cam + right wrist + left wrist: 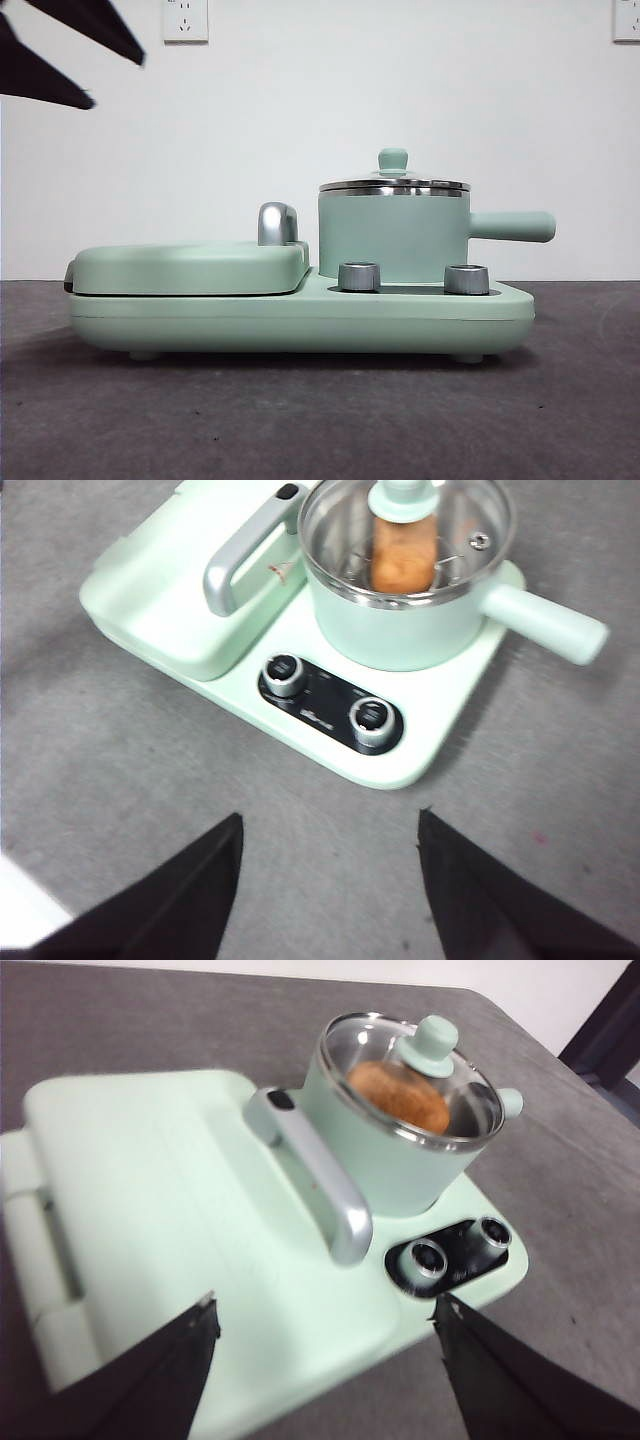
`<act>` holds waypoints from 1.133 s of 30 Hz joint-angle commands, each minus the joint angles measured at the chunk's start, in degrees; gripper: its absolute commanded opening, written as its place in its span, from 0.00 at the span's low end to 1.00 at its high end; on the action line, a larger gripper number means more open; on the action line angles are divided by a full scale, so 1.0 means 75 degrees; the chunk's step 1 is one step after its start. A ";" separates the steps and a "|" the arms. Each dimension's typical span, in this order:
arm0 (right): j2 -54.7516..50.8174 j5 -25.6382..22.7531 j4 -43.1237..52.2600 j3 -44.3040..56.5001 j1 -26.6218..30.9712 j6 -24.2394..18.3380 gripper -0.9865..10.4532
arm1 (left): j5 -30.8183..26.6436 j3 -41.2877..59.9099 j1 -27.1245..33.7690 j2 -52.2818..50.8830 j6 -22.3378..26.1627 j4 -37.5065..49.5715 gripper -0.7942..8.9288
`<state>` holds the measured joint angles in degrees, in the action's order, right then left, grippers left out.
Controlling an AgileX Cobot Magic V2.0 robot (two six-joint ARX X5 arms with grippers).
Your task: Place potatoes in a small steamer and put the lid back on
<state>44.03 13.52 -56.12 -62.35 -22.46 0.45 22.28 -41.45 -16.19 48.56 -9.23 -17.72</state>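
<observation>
The mint-green small steamer [392,238] stands on the right half of the green appliance, its straight handle [512,226] pointing right. The clear glass lid [393,184] with its green knob [393,160] sits on the steamer's rim. Through the lid the orange-brown potato [398,1096] shows inside the steamer, also in the right wrist view [403,552]. My left gripper [325,1345] is open and empty, above the flat griddle cover. My right gripper [330,855] is open and empty, above the table in front of the appliance. Black jaw tips [75,50] show at the top left of the front view.
The flat green griddle cover [190,266] with a chrome handle [276,223] lies left of the steamer. Two steel dials [360,277] [466,279] sit on the appliance's front. The appliance rests on a dark grey table [300,420] before a white wall.
</observation>
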 commanded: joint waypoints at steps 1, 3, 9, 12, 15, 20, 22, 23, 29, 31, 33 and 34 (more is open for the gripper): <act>0.0207 0.0146 0.0207 -0.0026 -0.0047 -0.0009 0.32 | 0.0003 0.0050 0.0038 -0.0236 -0.0067 -0.0434 0.43; 0.0326 0.0227 0.0309 -0.0026 -0.0047 -0.0006 0.32 | 0.0003 0.0050 0.0055 -0.0446 -0.0067 -0.0772 0.43; 0.0460 0.0207 0.0230 -0.0029 -0.0044 0.0000 0.32 | 0.0017 0.0050 0.0052 -0.0778 -0.0181 -0.1644 0.43; 0.0440 0.0195 0.0291 -0.0029 -0.0044 -0.0003 0.32 | 0.0055 0.0050 0.0050 -0.0874 -0.0236 -0.1868 0.43; 0.0440 0.0204 0.0309 -0.0032 -0.0044 0.0061 0.12 | 0.0102 0.0050 0.0050 -0.0895 -0.0227 -0.1894 0.08; 0.0440 0.0219 0.0388 -0.0032 -0.0044 0.0032 0.10 | 0.0117 0.0047 0.0047 -0.0898 -0.0321 -0.1842 0.09; 0.0405 0.0195 0.0437 -0.0032 -0.0038 0.0032 0.10 | 0.0114 0.0047 0.0050 -0.0959 -0.0318 -0.1988 0.09; 0.0405 0.0198 0.0481 -0.0032 -0.0038 0.0032 0.10 | 0.0111 0.0047 0.0050 -0.0979 -0.0315 -0.1988 0.09; 0.0405 0.0198 0.0525 -0.0032 -0.0038 0.0032 0.10 | 0.0114 0.0047 0.0050 -0.0994 -0.0315 -0.1874 0.09; 0.0405 0.0198 0.0525 -0.0032 -0.0038 0.0032 0.10 | 0.0111 0.0047 0.0050 -0.0994 -0.0315 -0.1862 0.09; 0.0405 0.0198 0.0525 -0.0032 -0.0038 0.0032 0.10 | 0.0111 0.0047 0.0050 -0.0994 -0.0315 -0.1868 0.09; 0.0405 0.0198 0.0525 -0.0032 -0.0038 0.0032 0.10 | 0.0111 0.0047 0.0047 -0.1000 -0.0315 -0.1859 0.09</act>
<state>46.89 14.96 -52.82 -62.35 -22.46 0.43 22.74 -40.84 -15.77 40.86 -11.46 -32.34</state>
